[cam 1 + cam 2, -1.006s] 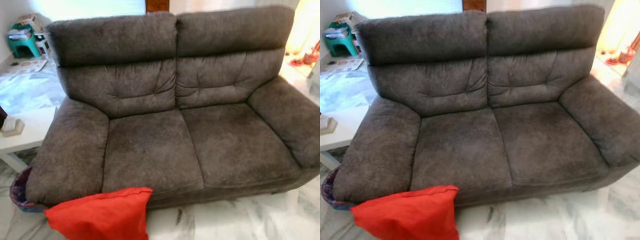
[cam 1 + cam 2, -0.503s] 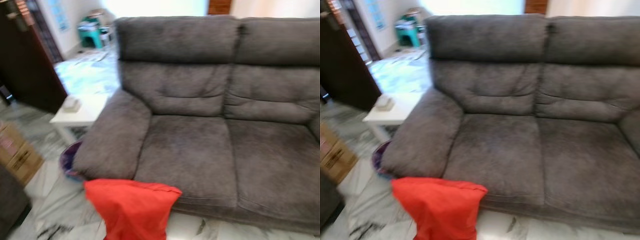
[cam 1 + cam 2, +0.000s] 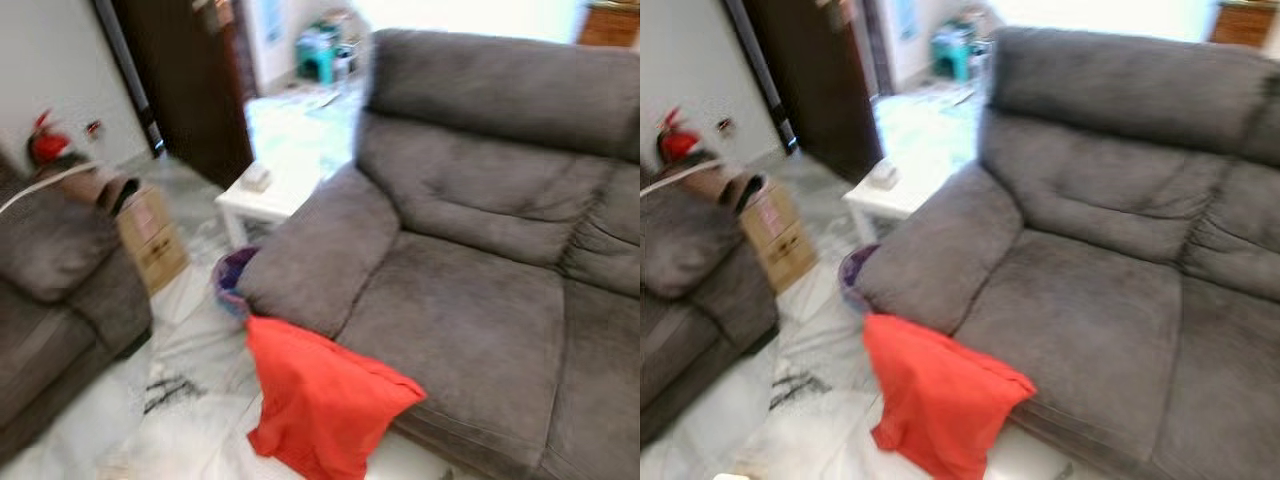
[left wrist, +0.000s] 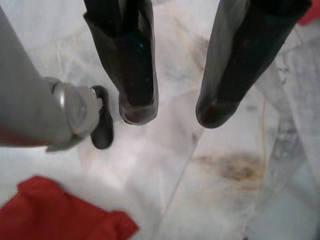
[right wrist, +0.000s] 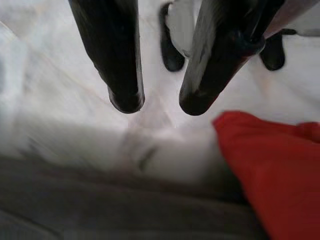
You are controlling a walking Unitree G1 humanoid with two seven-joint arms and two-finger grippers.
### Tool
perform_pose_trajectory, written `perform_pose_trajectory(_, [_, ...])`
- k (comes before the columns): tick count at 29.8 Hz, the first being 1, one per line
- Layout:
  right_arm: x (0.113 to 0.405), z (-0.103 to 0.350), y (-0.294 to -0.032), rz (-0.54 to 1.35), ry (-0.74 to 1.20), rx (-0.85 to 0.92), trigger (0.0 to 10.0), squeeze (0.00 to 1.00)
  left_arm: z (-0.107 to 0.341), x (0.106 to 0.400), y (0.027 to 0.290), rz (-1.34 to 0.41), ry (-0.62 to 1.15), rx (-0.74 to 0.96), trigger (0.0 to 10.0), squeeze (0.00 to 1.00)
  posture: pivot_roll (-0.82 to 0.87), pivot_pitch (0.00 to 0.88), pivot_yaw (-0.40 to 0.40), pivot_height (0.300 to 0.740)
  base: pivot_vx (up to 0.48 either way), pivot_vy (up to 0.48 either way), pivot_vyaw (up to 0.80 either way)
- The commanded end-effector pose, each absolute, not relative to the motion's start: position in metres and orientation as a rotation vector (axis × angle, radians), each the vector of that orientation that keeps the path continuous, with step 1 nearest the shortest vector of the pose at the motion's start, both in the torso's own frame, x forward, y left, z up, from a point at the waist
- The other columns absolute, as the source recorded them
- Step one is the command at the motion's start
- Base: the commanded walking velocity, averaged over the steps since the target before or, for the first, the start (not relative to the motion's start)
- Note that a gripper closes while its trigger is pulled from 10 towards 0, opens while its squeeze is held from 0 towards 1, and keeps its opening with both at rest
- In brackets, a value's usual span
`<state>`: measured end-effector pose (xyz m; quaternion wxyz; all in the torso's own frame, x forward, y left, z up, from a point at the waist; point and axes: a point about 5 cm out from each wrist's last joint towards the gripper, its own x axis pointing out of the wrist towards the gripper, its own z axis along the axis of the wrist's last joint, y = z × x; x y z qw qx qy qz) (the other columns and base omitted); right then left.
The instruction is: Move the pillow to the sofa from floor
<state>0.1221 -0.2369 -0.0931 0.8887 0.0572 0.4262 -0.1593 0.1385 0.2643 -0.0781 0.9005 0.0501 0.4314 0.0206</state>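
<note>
Left tool point(image 4: 172, 112): two black fingers point(image 4: 135, 75) parted, nothing between them, hanging above the white marble floor point(image 4: 210, 170) with a corner of red fabric close by. Right tool point(image 5: 160, 105): fingers likewise apart and empty, over pale floor, red fabric beside them and grey upholstery just beyond. Pillow point(image 3: 325, 400): red, soft and creased, on the floor at the near front of the sofa, propped against the base below the left armrest point(image 3: 320, 250), its upper corner touching the seat's front edge. Sofa point(image 3: 480, 250): grey-brown, plush, two seat cushions and a padded back, running from centre to right. Basket or bin point(image 3: 228, 282): dark purple, on the floor tucked against the outer side of the armrest. Second grey seat point(image 3: 60, 290): at the near left, partly seen. Cardboard box point(image 3: 150, 235): brown, standing just behind that seat. Bench point(image 3: 265, 195): small, white, beyond the armrest, bearing a small pale object too blurred to identify. Dark wooden door or cabinet point(image 3: 185, 80): far left. Red item point(image 3: 45, 145): by the left wall. Green stool point(image 3: 315, 55): far background.
</note>
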Motion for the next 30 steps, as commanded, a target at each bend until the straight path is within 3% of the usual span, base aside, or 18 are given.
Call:
perform_pose_trajectory(1, [0.115,-0.094,-0.241,-0.345,0.904,0.114,10.0,0.0,-0.08,0.134,0.265,0.055,0.908,0.094,10.0,0.0,-0.04,0.079,0.053,0.74,0.0,0.0,0.44])
perform_pose_trajectory(21, [0.143,-0.088,-0.227,-0.32,0.839,0.148,10.0,0.0,-0.069,0.157,0.27,0.094,0.84,0.108,10.0,0.0,-0.01,0.026,0.078,0.74,0.0,0.0,0.0])
perform_pose_trajectory(23, [0.157,-0.081,-0.228,-0.293,0.78,0.086,10.0,0.0,-0.068,0.159,0.27,0.079,0.816,0.13,10.0,0.0,-0.01,0.027,0.088,0.74,0.0,0.0,0.0])
perform_pose_trajectory(28, [0.172,-0.07,-0.229,-0.296,0.655,0.127,10.0,0.0,-0.066,0.158,0.27,0.061,0.787,0.138,10.0,0.0,-0.02,0.034,0.098,0.74,0.0,0.0,0.0])
perform_pose_trajectory(29, [0.177,-0.065,-0.23,-0.295,0.6,0.12,10.0,0.69,-0.066,0.156,0.27,0.052,0.771,0.146,10.0,0.0,-0.02,0.045,0.102,0.74,0.0,0.0,0.0])
perform_pose_trajectory(30, [0.183,-0.059,-0.231,-0.293,0.541,0.124,10.0,1.0,-0.065,0.154,0.27,0.045,0.752,0.148,10.0,0.0,-0.02,0.059,0.101,0.74,0.0,0.0,0.0])
